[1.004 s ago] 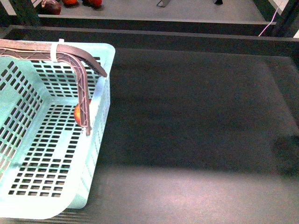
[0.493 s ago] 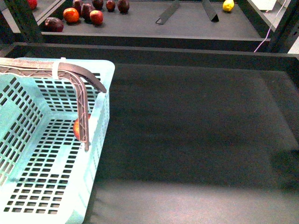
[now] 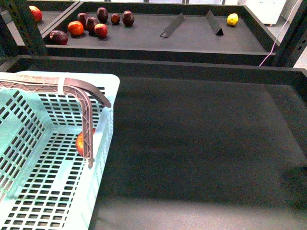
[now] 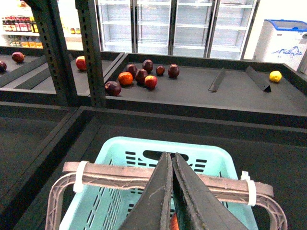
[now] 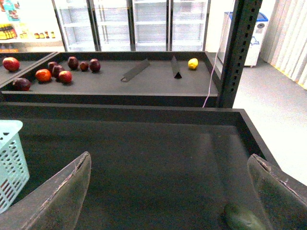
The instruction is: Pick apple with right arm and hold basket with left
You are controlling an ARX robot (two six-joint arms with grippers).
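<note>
The mint-blue basket [image 3: 103, 143] hangs at the left over the dark shelf, its mauve handle [image 3: 86, 91] raised. The red apple [image 3: 80, 143] lies inside it against the right wall, partly hidden behind the handle. In the left wrist view my left gripper [image 4: 169, 160] is shut on the basket's handle [image 4: 115, 175] at its middle, above the basket [image 4: 144, 146]. My right gripper [image 5: 169, 158] is open and empty above the bare shelf floor, to the right of the basket's corner [image 5: 9, 158]. Neither arm shows in the front view.
The back shelf holds several red and maroon fruits [image 3: 91, 26], a yellow lemon [image 3: 232, 19] and two dark wedge dividers [image 3: 171, 25]. A raised rim [image 3: 158, 64] separates the shelves. A dark green object [image 5: 242, 218] lies near my right finger. A steel post [image 5: 237, 52] stands at the right.
The front view has tilted upward, bringing the back shelf with its fruits and lemon into sight. The basket sits lower in the frame; the apple stays inside it.
</note>
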